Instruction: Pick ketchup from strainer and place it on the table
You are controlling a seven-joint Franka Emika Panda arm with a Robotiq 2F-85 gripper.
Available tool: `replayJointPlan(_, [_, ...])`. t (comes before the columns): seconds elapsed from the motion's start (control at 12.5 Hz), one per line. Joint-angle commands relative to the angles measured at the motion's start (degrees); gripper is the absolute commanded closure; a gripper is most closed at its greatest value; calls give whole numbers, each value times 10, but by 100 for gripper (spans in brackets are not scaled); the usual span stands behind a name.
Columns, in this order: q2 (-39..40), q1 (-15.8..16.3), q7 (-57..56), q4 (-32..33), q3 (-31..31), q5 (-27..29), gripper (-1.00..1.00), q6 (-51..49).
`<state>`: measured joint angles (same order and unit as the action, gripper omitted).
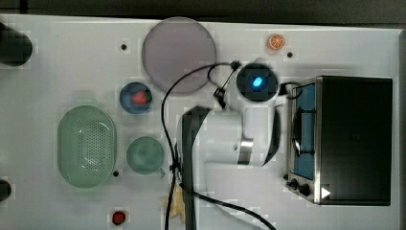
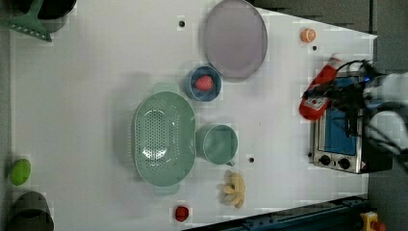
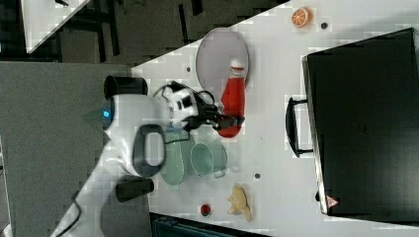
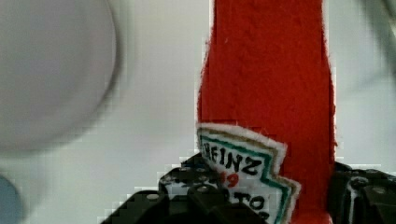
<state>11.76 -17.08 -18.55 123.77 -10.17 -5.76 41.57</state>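
Ketchup (image 3: 232, 101) pinched in pincer (image 3: 228, 121) above table (image 3: 276, 98), beside grey plate (image 3: 212, 54).

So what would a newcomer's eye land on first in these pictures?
Probably the ketchup, bright red, clamped in the gripper and carried in the air. Next, the pale green strainer lies empty on the white table, beside a green cup.

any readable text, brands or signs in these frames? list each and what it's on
"HEINZ": on the white label of the ketchup, wrist view.
"TO": end of a second word below it, the rest hidden by the gripper.
Small red marks between those two lines: too blurred to read.
Warning triangle on the oven: symbol unreadable.
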Motion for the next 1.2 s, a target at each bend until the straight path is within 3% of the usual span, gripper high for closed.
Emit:
replayJointPlan(0.08, [21, 24, -33, 45, -15, 4, -19, 64])
replayJointPlan(0.16, [37, 24, -33, 57, -13, 3, -26, 85])
replayJointPlan(0.4, [82, 24, -33, 71, -11, 3, -89, 146])
replayJointPlan(0.48, [83, 24, -33, 70, -12, 3, -100, 148])
replayJointPlan(0.88, [-19, 24, -31, 41, -20, 7, -100, 124])
replayJointPlan(1.2, [-102, 25, 20, -43, -23, 9, -100, -56])
